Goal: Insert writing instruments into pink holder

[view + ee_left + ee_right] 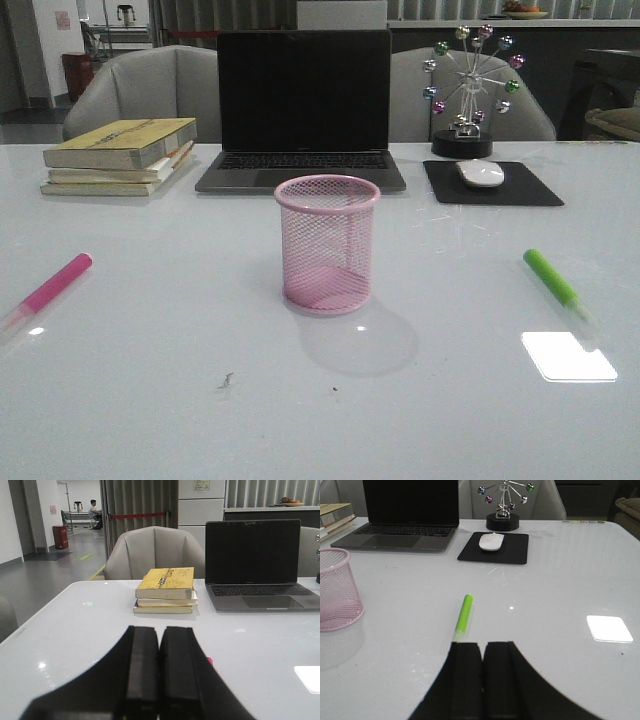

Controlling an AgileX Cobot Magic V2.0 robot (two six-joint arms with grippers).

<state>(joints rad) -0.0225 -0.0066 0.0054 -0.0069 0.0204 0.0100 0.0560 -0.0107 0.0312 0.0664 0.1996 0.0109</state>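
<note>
The pink mesh holder stands upright and empty in the middle of the white table; it also shows in the right wrist view. The hot pink marker lies flat on the table's left side. A sliver of that marker peeks out beside my left gripper, which is shut with nothing in it. The lime green marker lies flat on the right. In the right wrist view the green marker runs away from my right gripper, also shut and empty. Neither gripper appears in the front view.
A dark laptop stands open behind the holder. Stacked yellow books sit at the back left. A black mouse pad with a white mouse and a metal ball ornament are at the back right.
</note>
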